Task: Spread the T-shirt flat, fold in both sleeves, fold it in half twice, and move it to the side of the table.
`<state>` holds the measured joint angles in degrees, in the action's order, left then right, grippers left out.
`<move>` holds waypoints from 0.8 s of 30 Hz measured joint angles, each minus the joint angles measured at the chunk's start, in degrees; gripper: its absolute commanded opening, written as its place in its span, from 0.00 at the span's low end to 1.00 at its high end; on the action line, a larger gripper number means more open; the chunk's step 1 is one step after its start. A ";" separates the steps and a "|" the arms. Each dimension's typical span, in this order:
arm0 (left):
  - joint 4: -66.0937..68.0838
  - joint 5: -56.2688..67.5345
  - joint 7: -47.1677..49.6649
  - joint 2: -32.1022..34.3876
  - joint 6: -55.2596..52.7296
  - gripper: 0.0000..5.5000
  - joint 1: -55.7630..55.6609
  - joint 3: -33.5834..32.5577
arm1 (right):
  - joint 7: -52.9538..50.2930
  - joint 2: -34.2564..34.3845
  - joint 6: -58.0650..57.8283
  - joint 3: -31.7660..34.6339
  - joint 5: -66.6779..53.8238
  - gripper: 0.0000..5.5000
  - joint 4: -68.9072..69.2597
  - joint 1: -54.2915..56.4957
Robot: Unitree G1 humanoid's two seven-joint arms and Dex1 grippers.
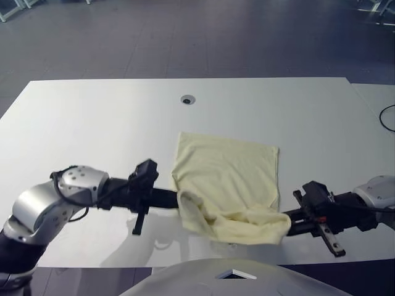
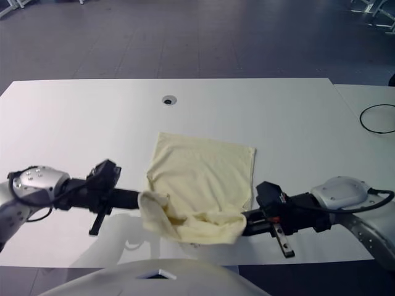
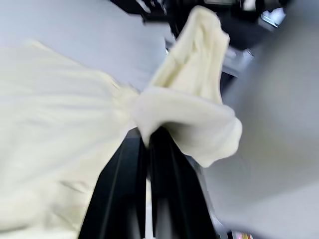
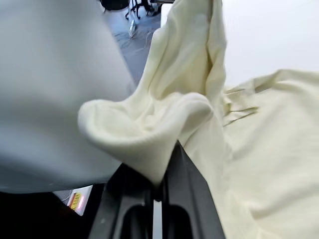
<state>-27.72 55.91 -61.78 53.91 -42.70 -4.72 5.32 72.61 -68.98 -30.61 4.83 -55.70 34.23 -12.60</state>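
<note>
A pale yellow T-shirt lies on the white table, its far part flat and its near edge lifted off the surface. My left gripper is shut on the near left corner of the T-shirt. My right gripper is shut on the near right corner, where the cloth bunches over the fingers. The held edge sags between the two grippers just above the table's front.
A small round grommet sits in the table towards the far side. A black cable loop lies on the neighbouring table at the right. Bare tabletop stretches to the left and right of the shirt.
</note>
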 measured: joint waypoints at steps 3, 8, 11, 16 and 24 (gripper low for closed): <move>4.15 0.08 -0.30 -1.87 -2.54 0.00 -5.33 0.24 | 1.05 1.28 -1.79 0.00 -0.16 0.00 -2.78 3.71; 9.92 -0.03 -0.55 -5.94 -5.35 0.00 -11.42 0.83 | 1.83 4.33 -5.31 -2.10 -0.69 0.00 -8.32 12.11; 15.26 -1.39 -1.62 -8.41 -6.73 0.00 -15.86 2.14 | 3.80 6.85 -6.16 -5.77 2.38 0.00 -13.17 18.09; 25.87 -6.43 -4.18 -12.75 -7.21 0.00 -23.35 4.89 | 7.67 11.79 -6.12 -11.95 9.41 0.00 -23.10 28.41; 44.77 -14.84 -10.28 -18.59 -5.25 0.00 -34.39 7.18 | 14.69 18.35 -6.29 -16.93 17.28 0.00 -40.50 40.36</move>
<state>17.05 41.07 -72.06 35.32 -47.96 -39.12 12.50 87.30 -50.63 -36.90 -12.10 -38.42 -6.27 27.75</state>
